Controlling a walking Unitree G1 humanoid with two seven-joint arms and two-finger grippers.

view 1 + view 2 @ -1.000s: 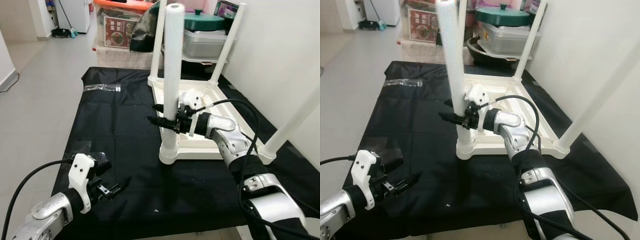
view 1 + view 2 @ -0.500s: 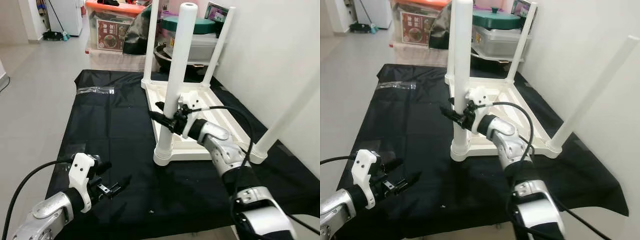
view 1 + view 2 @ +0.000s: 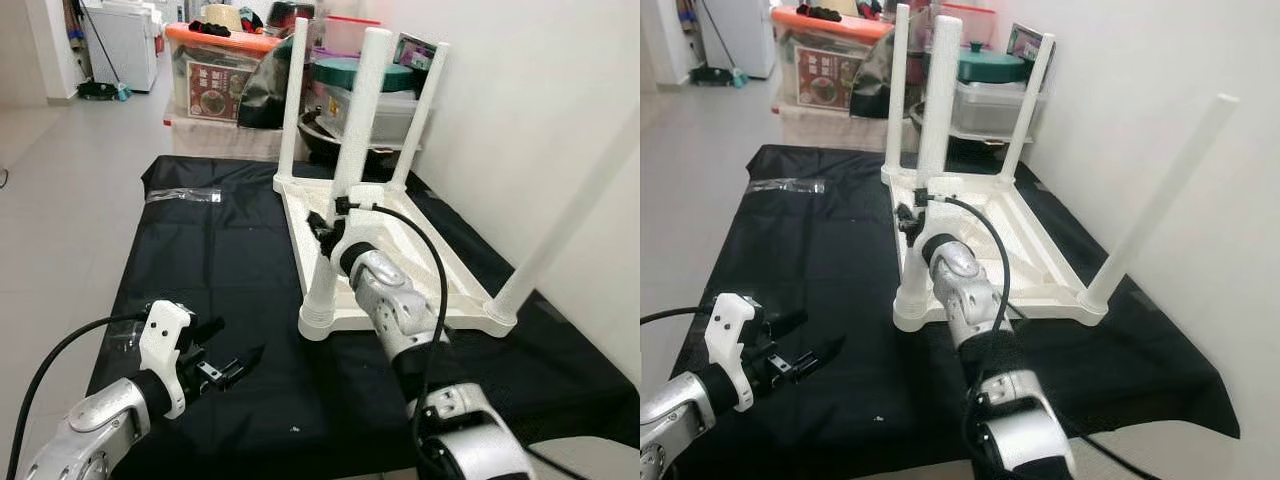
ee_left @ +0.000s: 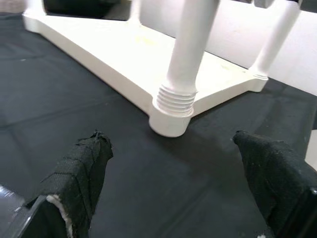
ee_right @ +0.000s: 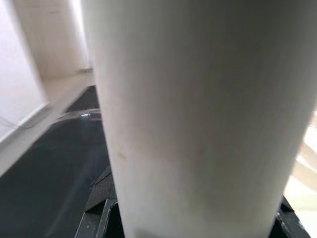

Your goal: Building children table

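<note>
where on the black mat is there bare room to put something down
Bare mat lies between the plastic bag and the left gripper, left of the upturned table. The right gripper crowds the near leg; the wall side is tight.

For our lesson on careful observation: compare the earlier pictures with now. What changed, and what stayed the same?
The camera drew back; the near table leg's tilt changed. The right gripper stays clamped on the near white table leg. The left gripper still hovers open over the black cloth.
</note>
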